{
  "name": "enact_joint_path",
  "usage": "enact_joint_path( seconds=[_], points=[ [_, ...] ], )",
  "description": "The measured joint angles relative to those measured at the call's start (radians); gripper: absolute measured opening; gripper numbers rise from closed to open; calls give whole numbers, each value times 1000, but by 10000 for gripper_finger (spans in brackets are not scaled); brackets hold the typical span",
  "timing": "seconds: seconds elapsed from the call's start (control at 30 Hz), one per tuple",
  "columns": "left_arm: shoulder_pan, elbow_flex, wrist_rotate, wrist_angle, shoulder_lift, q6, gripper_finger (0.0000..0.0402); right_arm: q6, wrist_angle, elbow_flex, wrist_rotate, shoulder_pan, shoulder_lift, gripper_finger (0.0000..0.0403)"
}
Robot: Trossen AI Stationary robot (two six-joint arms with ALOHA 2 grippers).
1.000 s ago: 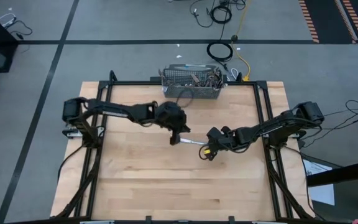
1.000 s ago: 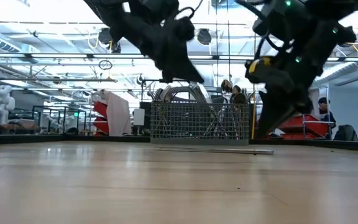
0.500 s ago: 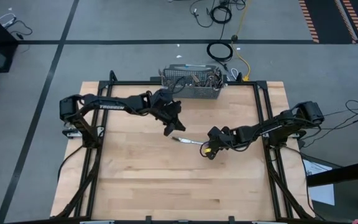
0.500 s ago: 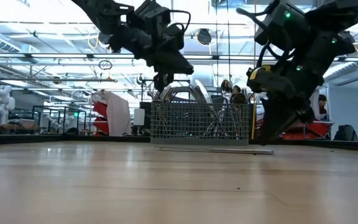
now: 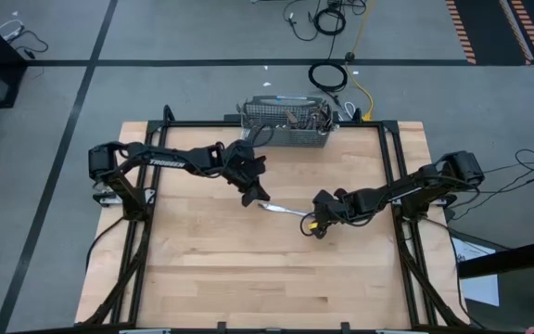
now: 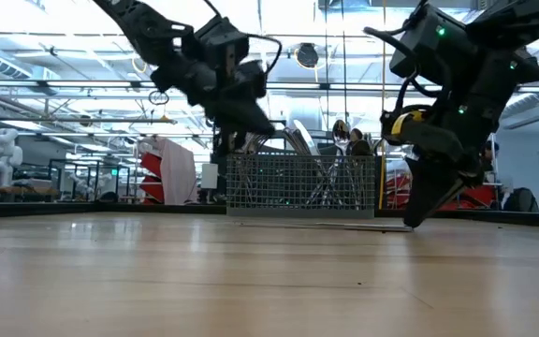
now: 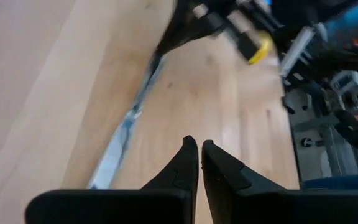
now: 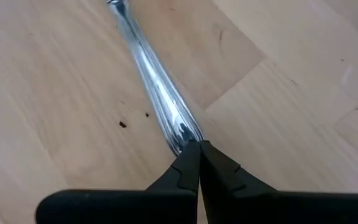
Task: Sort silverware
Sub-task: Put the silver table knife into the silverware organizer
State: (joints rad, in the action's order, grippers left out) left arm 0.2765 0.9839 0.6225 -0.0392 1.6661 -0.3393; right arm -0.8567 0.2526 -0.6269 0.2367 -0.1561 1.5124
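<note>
One piece of silverware (image 5: 286, 211), slim and shiny, lies flat on the wooden table (image 5: 211, 278) near its middle. It also shows in the left wrist view (image 7: 129, 124) and the low view (image 6: 326, 225). My right gripper (image 8: 198, 148) is shut, with its fingertips down at the piece's right end. My left gripper (image 7: 199, 148) is shut and holds nothing. It hovers above the table just beyond the piece's left end (image 5: 263, 204). More silverware (image 6: 298, 140) stands in the grey wire basket (image 5: 284, 126) at the far edge. My right gripper touches the rounded end of the piece's handle (image 8: 180, 135) with its shut fingertips (image 8: 188, 163). The fingers slant steeply down from the table's right side, in line with the handle. The piece lies flat on the wood. Pinched or only pressed, I cannot tell.
Black frame rails (image 5: 392, 158) run along the table's sides. The wire basket stands against the far rail. Bare wood stretches across the near half of the table.
My left gripper has drawn back a little from the piece's left end toward the table's far left, and its wrist has rolled. My right gripper has sunk until its tips reach the table at the piece's right end. The piece stays flat on the wood.
</note>
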Motion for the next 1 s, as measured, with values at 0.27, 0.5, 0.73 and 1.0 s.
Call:
enact_joint_path(
  seconds=[0.27,0.5,0.73,1.0],
  points=[
    [49,-155,11,22,-1,-118,50,10,-3,22,3,-2,-1,0],
    [53,-240,19,44,-1,-289,157,11,-47,24,1,-2,0,0],
    [49,-255,-95,102,11,-401,259,27,-59,24,16,-1,2,0],
    [48,-253,-69,155,91,-478,276,34,-60,24,22,-1,2,0]
  ],
)
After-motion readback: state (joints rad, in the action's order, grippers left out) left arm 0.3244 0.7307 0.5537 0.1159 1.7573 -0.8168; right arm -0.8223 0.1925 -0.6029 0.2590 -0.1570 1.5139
